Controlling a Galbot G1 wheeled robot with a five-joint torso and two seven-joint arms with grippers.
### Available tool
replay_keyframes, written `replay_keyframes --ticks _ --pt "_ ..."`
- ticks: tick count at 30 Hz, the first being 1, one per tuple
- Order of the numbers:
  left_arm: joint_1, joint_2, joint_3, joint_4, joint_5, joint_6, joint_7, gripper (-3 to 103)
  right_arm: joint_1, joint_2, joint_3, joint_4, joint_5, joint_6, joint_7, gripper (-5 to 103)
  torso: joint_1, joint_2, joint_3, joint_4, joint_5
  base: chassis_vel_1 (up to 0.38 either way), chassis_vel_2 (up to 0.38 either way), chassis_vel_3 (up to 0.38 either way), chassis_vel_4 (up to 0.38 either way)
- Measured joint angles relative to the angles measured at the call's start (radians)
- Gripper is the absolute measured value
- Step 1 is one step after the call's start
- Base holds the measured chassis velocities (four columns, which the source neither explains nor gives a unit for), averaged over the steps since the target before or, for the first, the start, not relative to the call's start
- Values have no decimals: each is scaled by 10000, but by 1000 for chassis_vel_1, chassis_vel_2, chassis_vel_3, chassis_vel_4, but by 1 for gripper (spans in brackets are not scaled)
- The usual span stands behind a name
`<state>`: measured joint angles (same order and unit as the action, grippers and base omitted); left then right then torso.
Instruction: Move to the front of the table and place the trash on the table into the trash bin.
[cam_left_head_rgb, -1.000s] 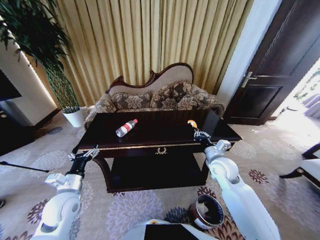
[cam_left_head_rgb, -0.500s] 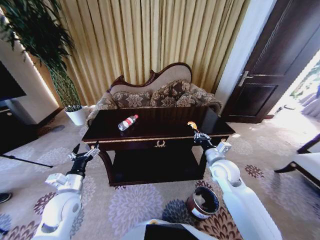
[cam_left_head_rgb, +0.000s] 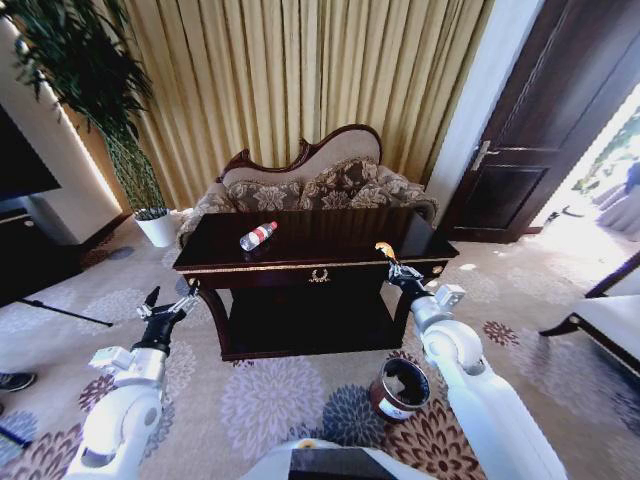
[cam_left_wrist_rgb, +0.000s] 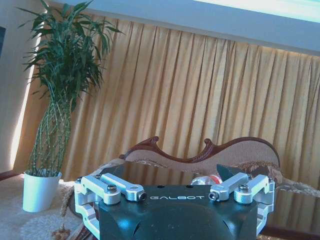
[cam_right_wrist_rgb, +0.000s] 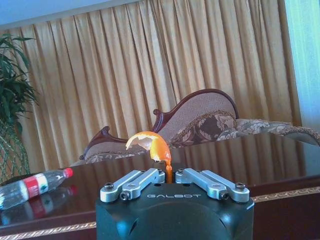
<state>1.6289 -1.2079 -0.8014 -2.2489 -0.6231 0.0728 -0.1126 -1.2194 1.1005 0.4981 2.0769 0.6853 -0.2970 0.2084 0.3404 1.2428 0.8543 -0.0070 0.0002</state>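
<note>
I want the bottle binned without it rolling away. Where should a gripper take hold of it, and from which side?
Probably grip the bottle at its labelled middle, coming from above with fingers across its width: it lies on its side on the table, red cap pointing back toward the sofa, so its round body may roll if pushed sideways.

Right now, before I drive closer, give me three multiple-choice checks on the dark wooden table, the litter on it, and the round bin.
1. Where is the round dark brown bin with metal rim?
A. On the carpet beside the right arm
B. On the tabletop
C. On the sofa

2. What colour is the clear plastic bottle's cap?
A. Blue
B. Red
C. Green

3. How does the bottle rest on the glossy dark brown table?
A. Upright
B. Lying on its side
C. Inside the bin

Answers: 1 A, it stands on the floor; 2 B, red end visible; 3 B, it lies flat.
</note>
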Motion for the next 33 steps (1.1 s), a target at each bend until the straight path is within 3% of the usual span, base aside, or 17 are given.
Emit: replay_keyframes --ticks 17,29,33 --pt "6 -39 54 -44 30 1 -1 100 -231 284 -105 -640 -561 155 -357 4 3 -1 1 1 -1 71 -76 -74 68" --pt "7 -68 44 82 39 -46 31 100 -115 790 -471 -4061 -2644 950 -1650 4 1 -1 0 -1 1 0 0 0 0" --pt "3 -68 31 113 34 -67 38 100 177 870 -467 -5166 -2893 1117 -1819 4 2 0 0 1 0 0 0 0 0"
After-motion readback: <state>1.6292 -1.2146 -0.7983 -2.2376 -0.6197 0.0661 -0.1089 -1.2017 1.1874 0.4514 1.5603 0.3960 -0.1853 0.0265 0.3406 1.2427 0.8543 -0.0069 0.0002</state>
